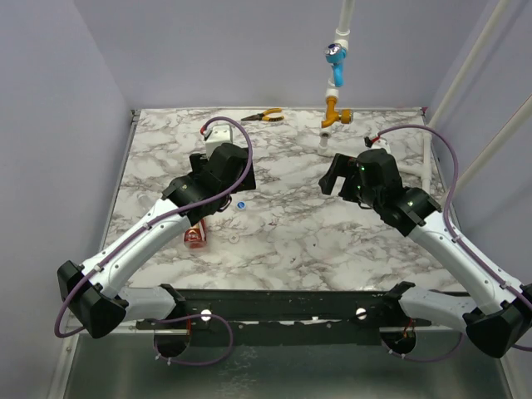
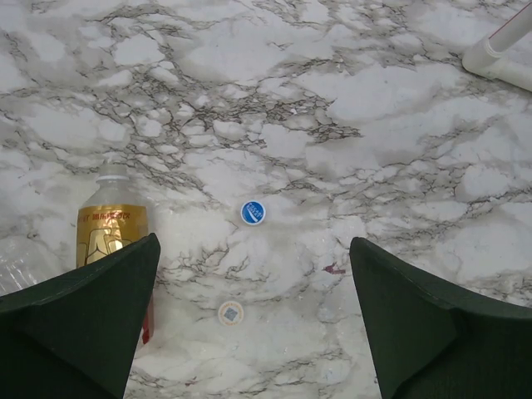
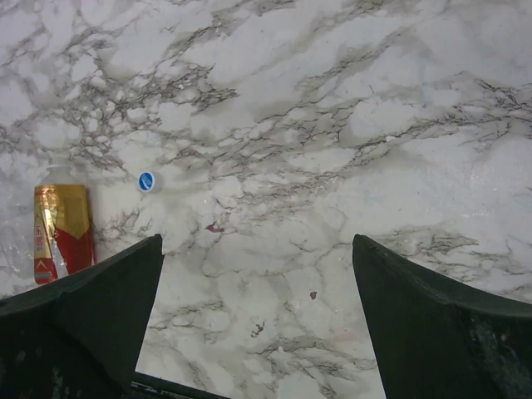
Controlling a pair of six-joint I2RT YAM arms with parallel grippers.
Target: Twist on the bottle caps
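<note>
The bottle [image 2: 106,223] lies on the marble table with its open neck pointing away; it has a gold and red label. It lies just outside my left finger, which covers part of it. It also shows in the top view [image 1: 195,236] and the right wrist view [image 3: 61,226]. A bright blue cap [image 2: 253,213] lies flat ahead of my left gripper [image 2: 253,249], which is open, empty and above the table. A pale cap [image 2: 231,313] lies between its fingers. My right gripper [image 3: 258,249] is open and empty, with the blue cap [image 3: 147,181] to its far left.
Orange-handled pliers [image 1: 264,116] lie at the back edge. A white pipe with a light-blue valve handle [image 1: 335,56] and an orange fitting [image 1: 334,111] stands at the back right. Something of clear plastic [image 2: 21,262] lies left of the bottle.
</note>
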